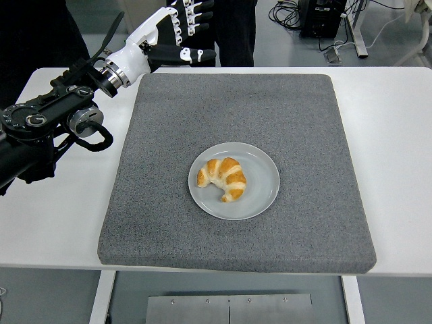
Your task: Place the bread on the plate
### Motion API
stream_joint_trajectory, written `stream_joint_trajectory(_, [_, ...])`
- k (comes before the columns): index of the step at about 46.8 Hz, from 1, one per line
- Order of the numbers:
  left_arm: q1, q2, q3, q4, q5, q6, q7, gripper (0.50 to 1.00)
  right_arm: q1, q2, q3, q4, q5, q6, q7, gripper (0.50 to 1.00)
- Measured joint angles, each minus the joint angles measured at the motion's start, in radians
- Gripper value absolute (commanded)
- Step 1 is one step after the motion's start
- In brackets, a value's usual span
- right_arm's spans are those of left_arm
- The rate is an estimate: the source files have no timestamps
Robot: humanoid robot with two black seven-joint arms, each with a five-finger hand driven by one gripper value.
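Up at the far left we see our left hand [174, 34] raised above the far edge of the grey mat [169, 209], fingers [192, 12] spread and holding nothing, thumb stretched out to the right. Toward the middle, the bread [223, 178], a croissant, lies on the left part of the pale plate [263, 185], which sits on the mat on our white table [395, 128].
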Motion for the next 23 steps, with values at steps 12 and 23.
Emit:
stream_joint_trajectory(12, [0.011, -0.071, -0.004, 0.146, -0.154, 0.013, 0.001, 0.965, 0.000, 0.000, 0.000, 0.000, 0.000, 0.000, 0.000, 1.000])
stream_joint_trajectory(23, [0.010, -0.103, -0.010, 0.245, -0.309, 0.019, 0.010, 0.965, 0.000, 0.000, 0.000, 0.000, 0.000, 0.001, 0.000, 1.000])
